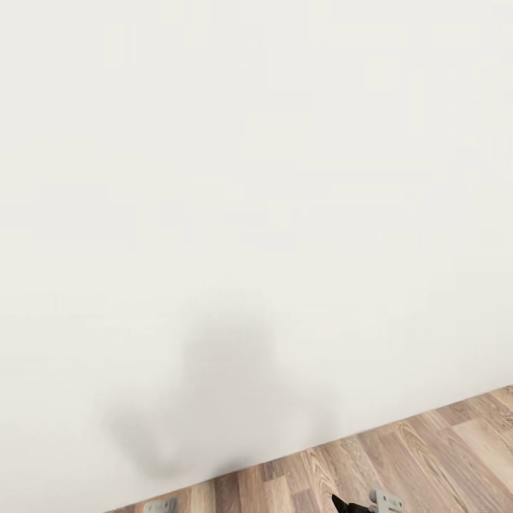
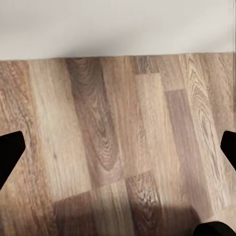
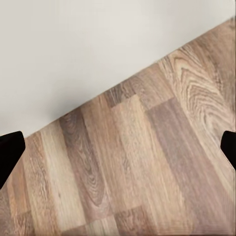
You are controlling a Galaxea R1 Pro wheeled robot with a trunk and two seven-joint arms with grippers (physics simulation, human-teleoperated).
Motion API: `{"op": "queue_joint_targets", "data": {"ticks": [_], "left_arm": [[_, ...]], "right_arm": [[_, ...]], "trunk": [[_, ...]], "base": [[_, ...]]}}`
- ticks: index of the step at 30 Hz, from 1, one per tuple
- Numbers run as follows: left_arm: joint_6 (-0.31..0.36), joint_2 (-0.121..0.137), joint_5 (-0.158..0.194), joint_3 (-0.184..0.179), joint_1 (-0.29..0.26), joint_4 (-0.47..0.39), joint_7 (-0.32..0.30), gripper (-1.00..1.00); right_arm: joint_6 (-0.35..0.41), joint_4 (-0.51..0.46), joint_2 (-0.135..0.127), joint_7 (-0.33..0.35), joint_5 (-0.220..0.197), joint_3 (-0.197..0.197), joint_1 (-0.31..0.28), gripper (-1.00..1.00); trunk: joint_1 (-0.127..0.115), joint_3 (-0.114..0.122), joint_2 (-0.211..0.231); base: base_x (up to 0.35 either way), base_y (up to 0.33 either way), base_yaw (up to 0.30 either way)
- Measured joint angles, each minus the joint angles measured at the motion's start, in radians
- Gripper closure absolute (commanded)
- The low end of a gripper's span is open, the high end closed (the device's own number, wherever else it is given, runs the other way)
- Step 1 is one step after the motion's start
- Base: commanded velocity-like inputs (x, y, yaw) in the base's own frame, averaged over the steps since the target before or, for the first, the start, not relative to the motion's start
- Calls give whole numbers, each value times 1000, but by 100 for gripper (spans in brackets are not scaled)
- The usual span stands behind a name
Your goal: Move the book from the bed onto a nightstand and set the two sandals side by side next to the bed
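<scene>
Fingers on both arms spread wide – left fingers and right fingers show as dark tips at opposite edges of each wrist view, nothing between them but wood floor. Head camera faces a blank white wall with the robot's shadow on it. Book, bed, nightstand, sandals – none located from here. Step in hand, by my reading: travelling or turning to find the bed. Next move calls for swinging away from the wall. Both arms hang low, pointing down at the floor.
</scene>
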Motion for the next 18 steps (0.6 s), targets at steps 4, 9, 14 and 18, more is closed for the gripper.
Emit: {"op": "queue_joint_targets", "data": {"ticks": [4,9,14,18], "left_arm": [[0,0,0,0,0,0,0,-100],[0,0,0,0,0,0,0,-100],[1,0,0,0,0,0,0,-100],[0,0,0,0,0,0,0,-100]], "right_arm": [[0,0,0,0,0,0,0,-100],[0,0,0,0,0,0,0,-100],[0,0,0,0,0,0,0,-100],[0,0,0,0,0,0,0,-100]], "trunk": [[0,0,0],[0,0,0],[-1,0,0],[-1,0,0]], "base": [[2,0,-284],[184,0,-267],[310,0,-265],[324,0,-279]]}}
